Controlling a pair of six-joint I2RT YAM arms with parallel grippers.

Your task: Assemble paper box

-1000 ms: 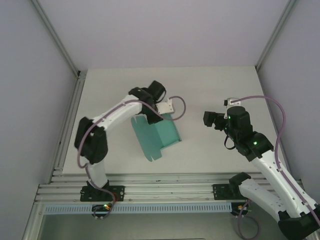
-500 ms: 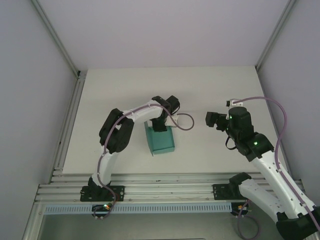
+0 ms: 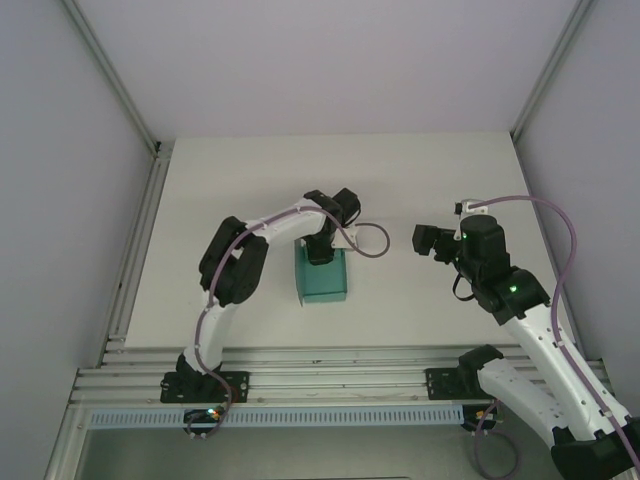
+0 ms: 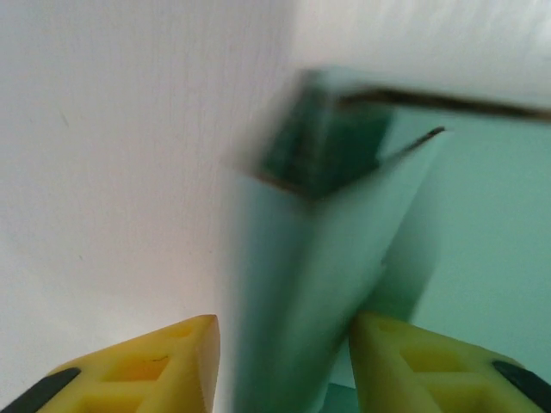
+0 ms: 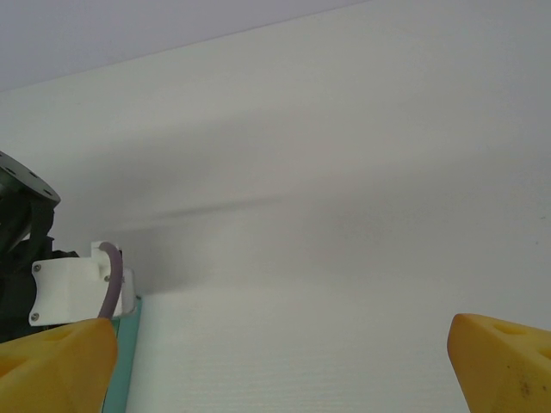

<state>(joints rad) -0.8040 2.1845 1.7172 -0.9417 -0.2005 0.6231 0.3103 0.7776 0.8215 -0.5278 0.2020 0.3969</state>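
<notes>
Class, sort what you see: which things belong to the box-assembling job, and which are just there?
Job: teal-green card paper box; left tool, one box wall between its fingers; right tool, open, apart from it.
Just there: white table; grey aluminium rail frame; purple cable.

Teal-green paper box [image 3: 322,278], folded (small, rectangular), on table centre

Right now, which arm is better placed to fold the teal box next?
Left. The left end effector has a wall of the paper box between its fingers; the right end effector hangs open over bare table, apart from the box.
</notes>
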